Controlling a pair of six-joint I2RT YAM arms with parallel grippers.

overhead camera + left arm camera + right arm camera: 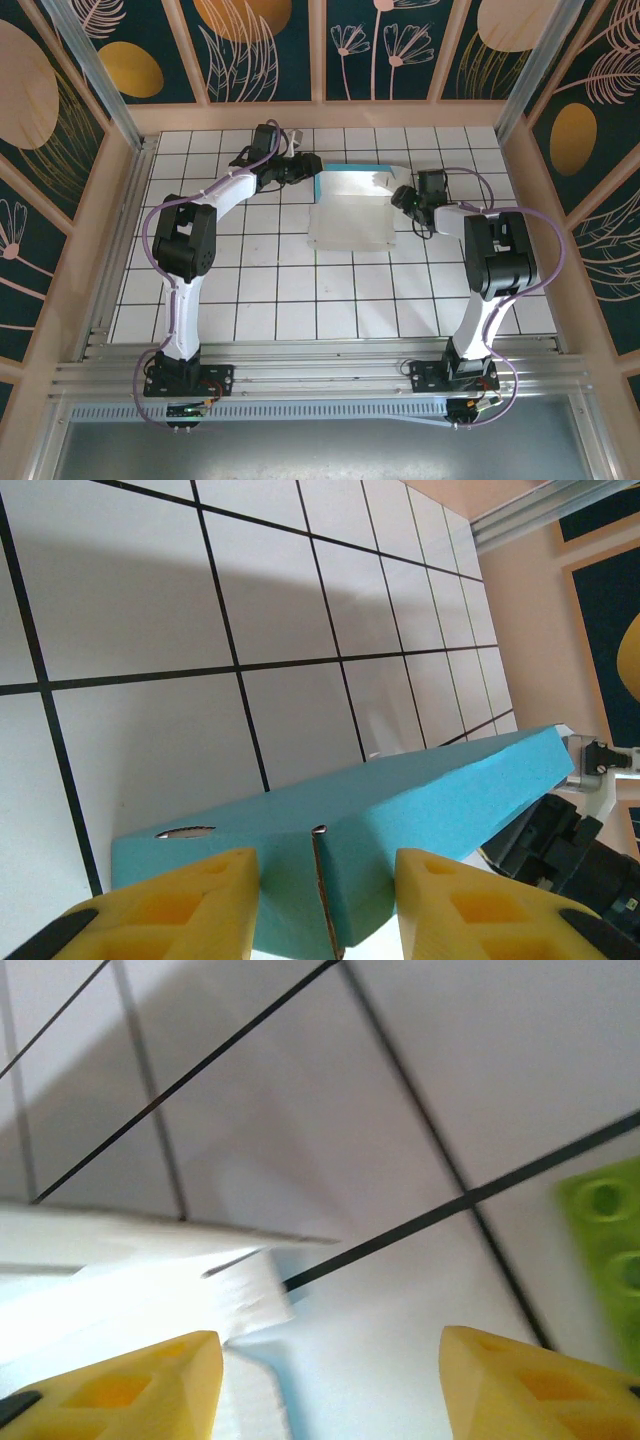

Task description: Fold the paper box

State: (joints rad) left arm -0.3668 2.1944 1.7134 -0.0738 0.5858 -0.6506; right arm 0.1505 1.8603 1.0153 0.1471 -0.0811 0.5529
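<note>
Lying toward the far middle of the tabletop (pixel 300 300), the paper box (pixel 350 215) is showing its white side upward, with a turquoise strip standing raised along its left and far edges. The left gripper (pixel 325 870) is reaching in at the box's far-left corner. Its jaws are straddling the raised turquoise wall, one on each side of a seam in the card, but I cannot tell whether they are actually pinching it. The right gripper (pixel 330 1350) is hovering at the box's right edge with its jaws standing apart. Bare tabletop is showing between them, a white flap corner is sitting just beside one of them, and a green studded piece (pixel 605 1250) is lying near the other.

The card is looking thin and light, probably stiff across its panels and willing to bend only at the creases. It is likely to be sliding easily on the smooth tiles. The best hold is probably a flap's free edge close to a crease, pinched gently while the other arm is steadying the sheet. A hard squeeze or tug is risking a dent or a tear.
</note>
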